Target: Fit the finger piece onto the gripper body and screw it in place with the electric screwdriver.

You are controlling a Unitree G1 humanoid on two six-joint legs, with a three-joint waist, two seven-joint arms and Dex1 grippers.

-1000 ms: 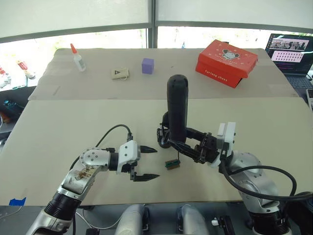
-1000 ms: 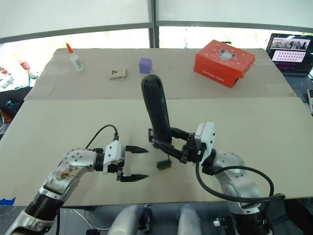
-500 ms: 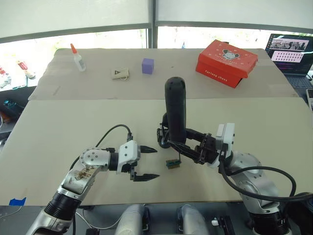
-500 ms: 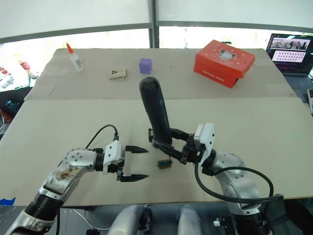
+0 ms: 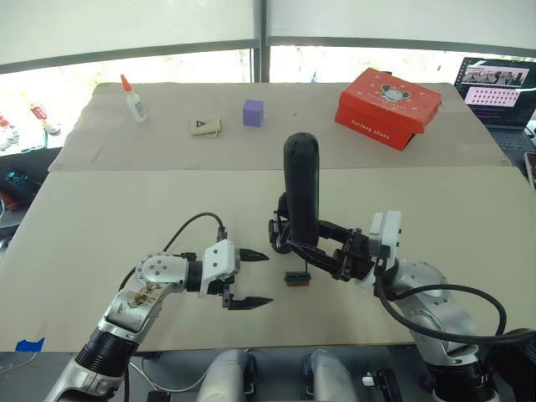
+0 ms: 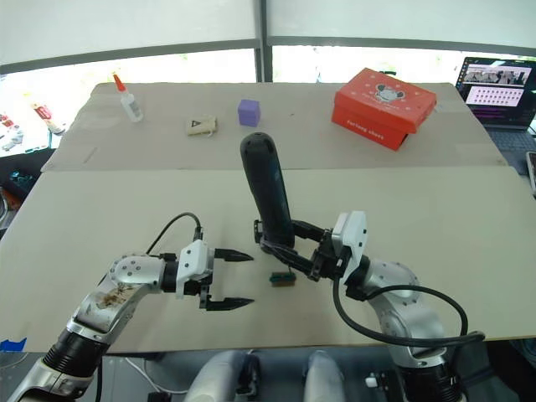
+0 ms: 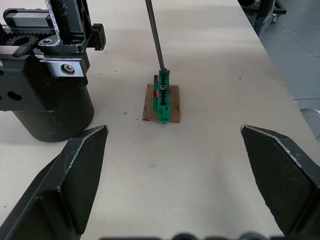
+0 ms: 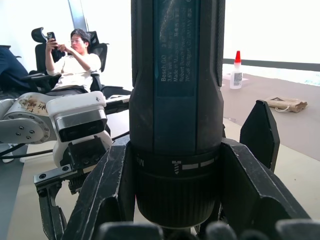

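The electric screwdriver (image 5: 301, 188) stands upright mid-table, clamped in the right gripper (image 5: 322, 251), its bit on the small green block (image 7: 163, 97). The gripper body (image 7: 47, 80) sits just beside. The left gripper (image 5: 251, 278) gapes wide, empty.

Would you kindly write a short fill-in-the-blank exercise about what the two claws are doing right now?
The right claw grips the ____.
The left claw is ____ and holds nothing.
The screwdriver bit touches the small ____ block.
The gripper body hangs above the ____.

Missing words: screwdriver; open; green; table
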